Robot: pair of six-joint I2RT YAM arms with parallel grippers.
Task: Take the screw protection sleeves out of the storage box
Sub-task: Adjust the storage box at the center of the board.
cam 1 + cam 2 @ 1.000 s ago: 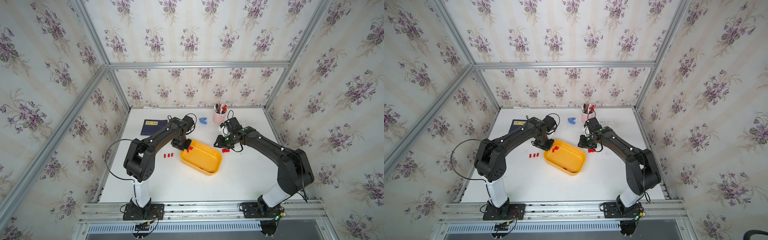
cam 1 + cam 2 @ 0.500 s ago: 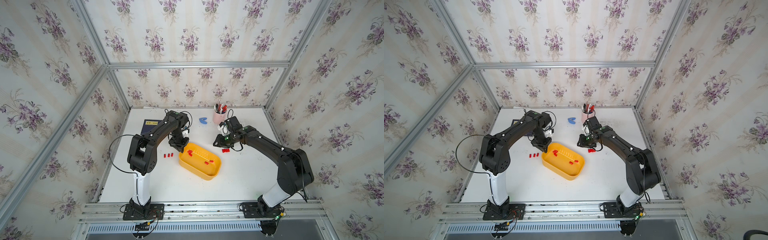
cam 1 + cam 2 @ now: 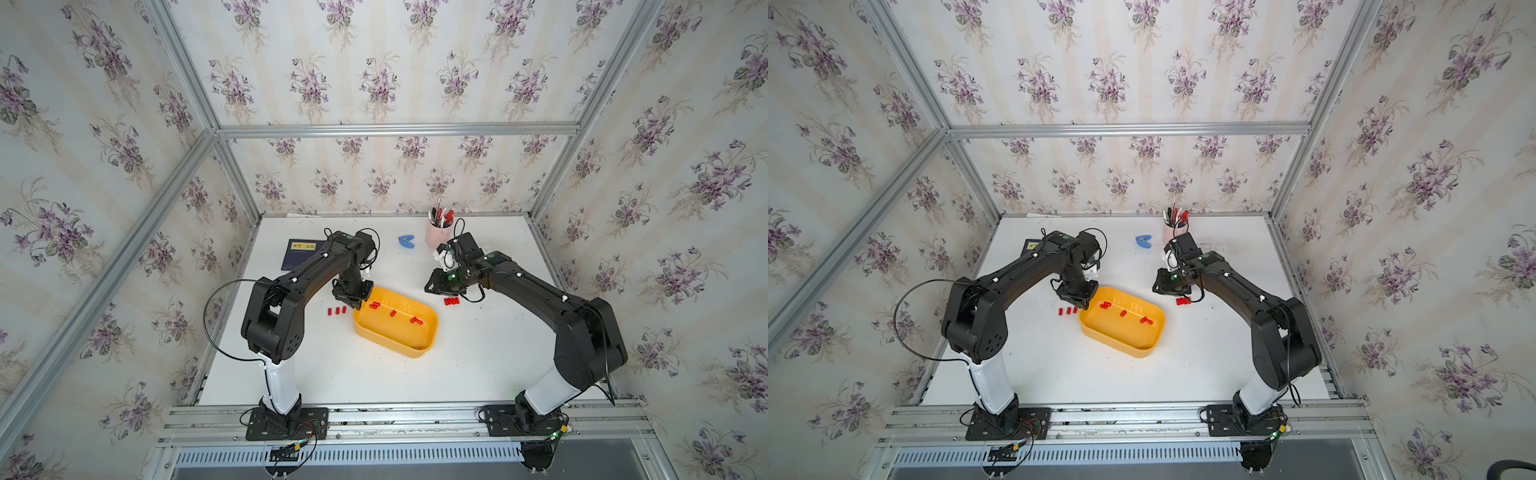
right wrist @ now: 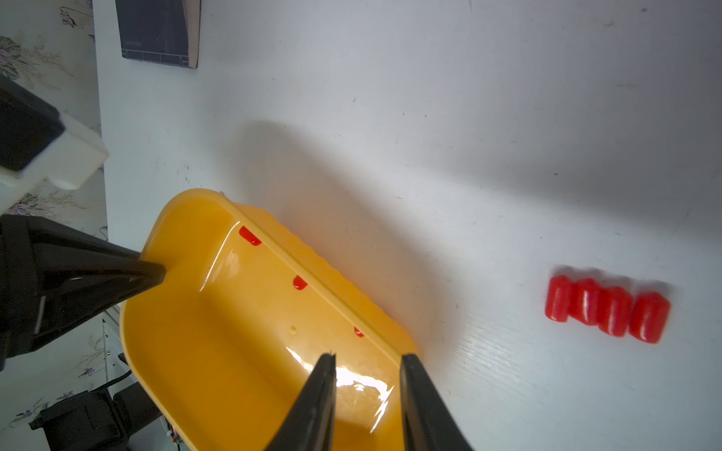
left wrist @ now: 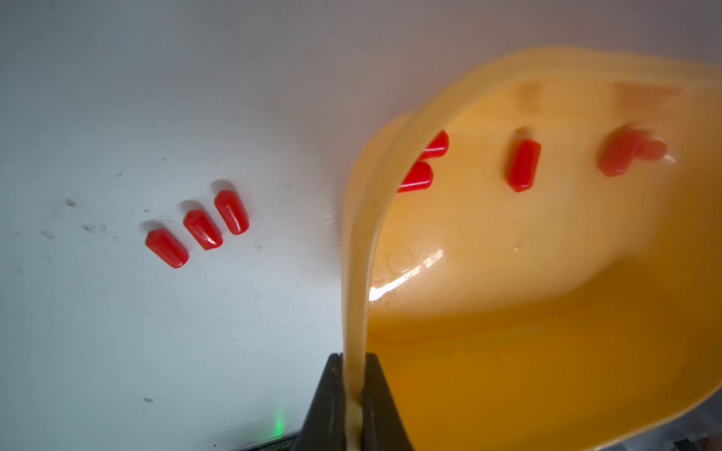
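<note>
1. The left gripper (image 5: 353,377) is clamped hard on the raised rim of the yellow-orange storage box (image 5: 357,242), with one finger on each side of the wall. Both top views place the grip at the box's short end, at the corner nearest that arm.
2. Inside the box, ahead of the clamped fingers, lie what look like five red screw protection sleeves (image 5: 523,164). Two sit just behind the rim close to the gripper and one lies alone on the mid-floor. A touching pair lies farther off, blurred in the left wrist view.
3. Outside the box, just beside the left gripper on its outer side, three sleeves (image 5: 203,230) lie in a loose row on the white table (image 5: 117,332). They are clear of the rim and of one another.
4. The right gripper (image 4: 367,359) hangs near the opposite end of the box. Its jaws stand a narrow way apart with nothing between them.
5. Four sleeves (image 4: 607,308) lie side by side, touching, on the table just beside the right gripper and outside the box.
6. Beyond the right gripper, toward the back wall, a pink cup (image 3: 435,241) holds a bunch of upright pens (image 3: 442,216). A small blue object (image 3: 407,242) lies beside the cup.
7. Beyond the left gripper, toward the back corner, a dark notebook (image 3: 301,254) lies flat on the table, well apart from the box.
</note>
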